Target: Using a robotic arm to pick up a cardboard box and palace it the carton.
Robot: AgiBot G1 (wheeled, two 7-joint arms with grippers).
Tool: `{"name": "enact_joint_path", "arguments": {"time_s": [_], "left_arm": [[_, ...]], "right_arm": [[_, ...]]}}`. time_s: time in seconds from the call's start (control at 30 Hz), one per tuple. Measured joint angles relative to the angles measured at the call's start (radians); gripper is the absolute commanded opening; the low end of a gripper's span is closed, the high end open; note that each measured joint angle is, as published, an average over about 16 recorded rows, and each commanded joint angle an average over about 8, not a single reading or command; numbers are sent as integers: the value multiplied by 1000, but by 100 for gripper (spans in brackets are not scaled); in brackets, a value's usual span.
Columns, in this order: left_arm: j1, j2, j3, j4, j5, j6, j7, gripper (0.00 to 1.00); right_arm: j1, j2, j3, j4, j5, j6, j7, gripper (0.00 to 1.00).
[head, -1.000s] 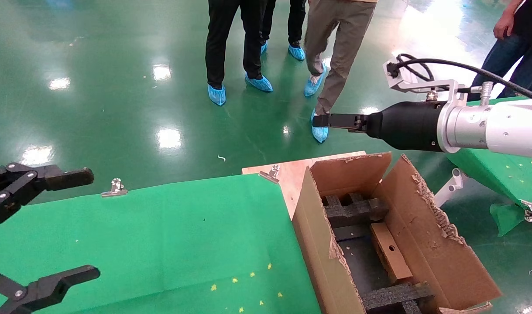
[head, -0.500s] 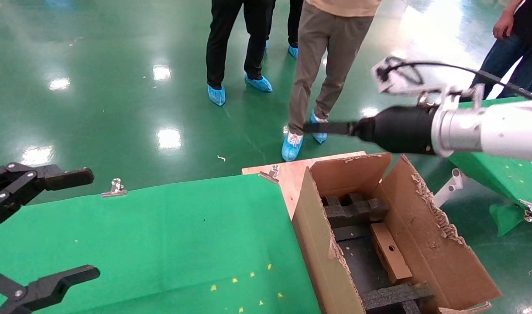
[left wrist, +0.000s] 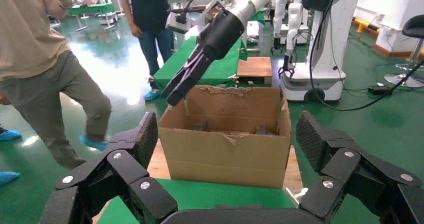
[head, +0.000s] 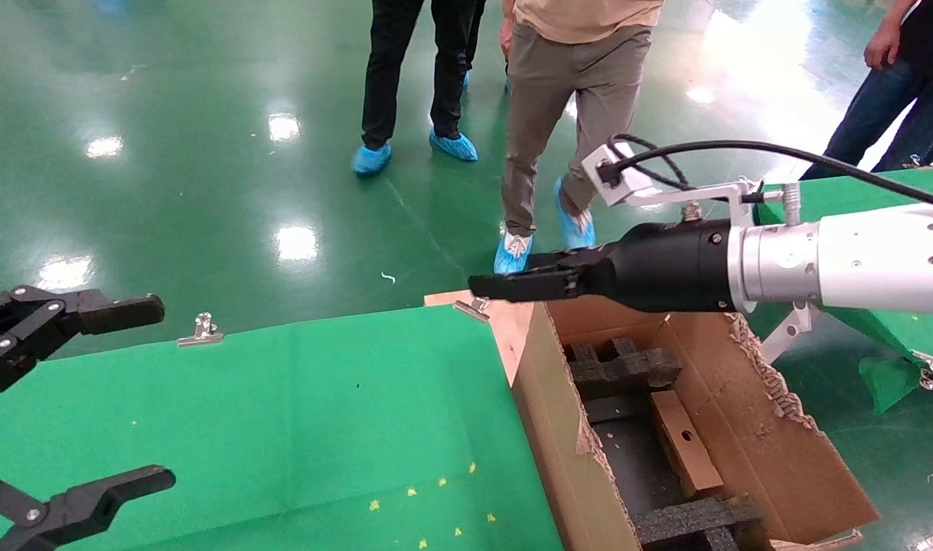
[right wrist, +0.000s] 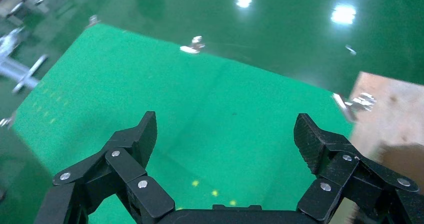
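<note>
The cardboard box (head: 684, 444) lies inside the carton (head: 565, 451), between black foam blocks (head: 623, 367), with its small round hole facing up. The white-segmented right arm reaches leftward above the carton's far end. Its gripper (head: 485, 287) is open and empty over the carton's far-left corner, well above the box. The right wrist view shows that gripper (right wrist: 226, 134) spread wide over green cloth. My left gripper (head: 158, 394) hangs open and empty at the table's left edge. The left wrist view looks past this gripper (left wrist: 227, 134) at the carton (left wrist: 225, 154), with the right gripper (left wrist: 175, 94) above it.
A green cloth table (head: 282, 405) held by metal clips (head: 202, 330) fills the left. A wooden board (head: 512, 314) sits by the carton. People in blue shoe covers (head: 573, 115) stand just beyond. Another green table (head: 879, 314) stands at right.
The right arm has swung left and lower, from beyond the carton to over its far-left corner. The person in khaki trousers has stepped closer. The left gripper has not moved.
</note>
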Motion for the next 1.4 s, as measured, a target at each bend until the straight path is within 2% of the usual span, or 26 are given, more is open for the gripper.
{"name": "enact_joint_path", "arguments": {"time_s": [1.07,1.4], "left_arm": [[0,0,1,0,0,0,0,100],[0,0,1,0,-1,0,0,100]], "right_arm": [[-379,-105,552,-22,332,-415,-764,100],[-467,-129,679,-27,409,-511,-932,100]]}}
